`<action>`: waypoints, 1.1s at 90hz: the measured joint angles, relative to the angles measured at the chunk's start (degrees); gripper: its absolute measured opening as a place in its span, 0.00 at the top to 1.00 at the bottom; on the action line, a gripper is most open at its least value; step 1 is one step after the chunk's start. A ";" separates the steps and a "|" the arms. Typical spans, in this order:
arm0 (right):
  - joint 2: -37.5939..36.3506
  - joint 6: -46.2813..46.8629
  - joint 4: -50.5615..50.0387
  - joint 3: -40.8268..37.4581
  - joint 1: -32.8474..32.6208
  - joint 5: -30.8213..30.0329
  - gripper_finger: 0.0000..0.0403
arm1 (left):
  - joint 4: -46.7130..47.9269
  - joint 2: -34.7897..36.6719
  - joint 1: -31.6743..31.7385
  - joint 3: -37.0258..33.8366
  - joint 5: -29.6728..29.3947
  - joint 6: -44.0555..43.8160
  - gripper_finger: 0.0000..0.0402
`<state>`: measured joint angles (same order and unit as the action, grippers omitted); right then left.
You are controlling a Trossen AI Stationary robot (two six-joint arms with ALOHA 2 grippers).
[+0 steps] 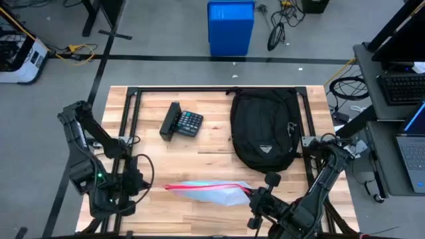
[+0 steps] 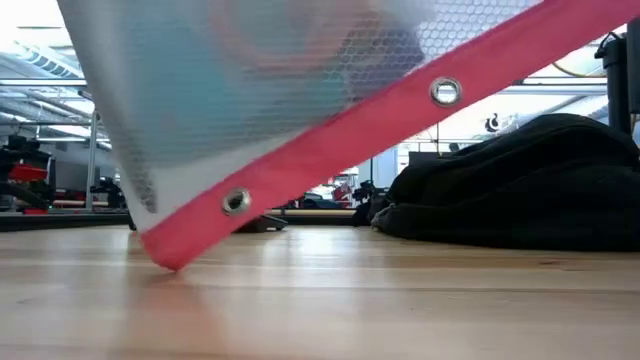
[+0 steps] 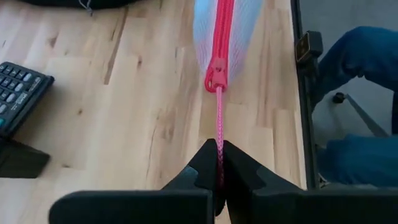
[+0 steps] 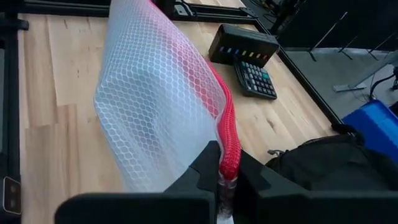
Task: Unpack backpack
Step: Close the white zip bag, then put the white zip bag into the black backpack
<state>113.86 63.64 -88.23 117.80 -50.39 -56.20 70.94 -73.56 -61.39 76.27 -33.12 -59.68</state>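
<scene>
The black backpack point(image 1: 265, 129) lies flat on the table's far right part, with no gripper touching it; it also shows in the low view point(image 2: 530, 190). A clear mesh pouch point(image 1: 216, 192) with a red zipper edge stretches between my two grippers near the front edge. My left gripper point(image 3: 219, 163) is shut on the pouch's red pull cord at its left end. My right gripper point(image 4: 229, 171) is shut on the pouch's right end. In the low view the pouch point(image 2: 300, 100) hangs tilted, with one red corner point(image 2: 165, 255) down at the tabletop. My left gripper pinches the red pull cord point(image 3: 219, 146) between its two fingers, coming level from the table's left and lying along the cord. The cord runs taut from the zipper slider point(image 3: 217, 74) to the fingers. My right gripper pinches the end of the pouch's red zipper edge point(image 4: 230, 158) between its two fingers, coming from the table's right. The mesh body point(image 4: 155, 106) stands up and away from the fingers, and the zipper edge curves off toward the far end.
A black calculator point(image 1: 182, 123) with its case lies at the far middle, left of the backpack. Black frame rails point(image 1: 129, 119) run along the table's sides. A blue bin point(image 1: 230, 26) stands on the floor beyond the far edge. A person's blue-clad legs point(image 3: 354, 56) show beside the table.
</scene>
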 joint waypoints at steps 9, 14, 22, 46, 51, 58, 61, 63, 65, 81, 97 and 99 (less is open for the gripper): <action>0.00 -0.10 -0.02 0.00 0.02 0.01 1.00 | -2.07 -0.01 0.00 -0.80 -0.63 0.40 0.99; 0.00 -0.29 -0.02 0.01 0.08 0.03 1.00 | -3.12 -0.16 0.00 -0.98 -1.66 0.49 0.97; -0.02 -0.39 -0.17 0.00 0.15 0.12 1.00 | -5.84 -1.10 0.69 -0.98 -4.26 2.92 0.91; -0.09 -1.47 0.46 0.00 1.30 0.01 1.00 | -21.07 -5.25 6.76 -0.98 -8.04 22.88 0.63; -0.09 -2.07 0.86 0.00 1.60 0.03 1.00 | -24.63 -5.93 8.47 -1.00 -11.14 26.94 0.58; -0.09 -3.26 1.75 0.00 1.95 0.07 1.00 | -28.93 -6.42 11.52 -1.00 -15.60 32.89 0.51; -0.09 -3.77 2.08 0.00 2.08 0.18 1.00 | -30.14 -6.60 12.96 -1.00 -16.69 35.16 0.49; -0.09 -4.11 2.38 0.00 2.08 0.34 1.00 | -30.84 -6.63 13.96 -1.00 -16.97 36.63 0.47; -0.09 -4.53 2.69 0.00 2.10 0.62 1.00 | -31.57 -6.66 15.06 -1.00 -17.03 38.25 0.45; -0.09 -8.51 4.39 0.00 2.01 1.31 1.00 | -41.43 -6.71 24.60 -1.00 -3.66 50.84 0.36; -0.09 -13.72 5.43 0.00 1.64 1.38 1.00 | -47.66 -6.73 32.64 -1.03 7.00 60.19 0.34; -0.09 -14.16 5.60 0.00 1.64 1.37 1.00 | -47.71 -6.73 33.76 -1.03 7.58 61.36 0.34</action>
<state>113.78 49.48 -82.62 117.80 -48.75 -54.82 23.23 -80.29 -27.62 75.24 -25.54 1.68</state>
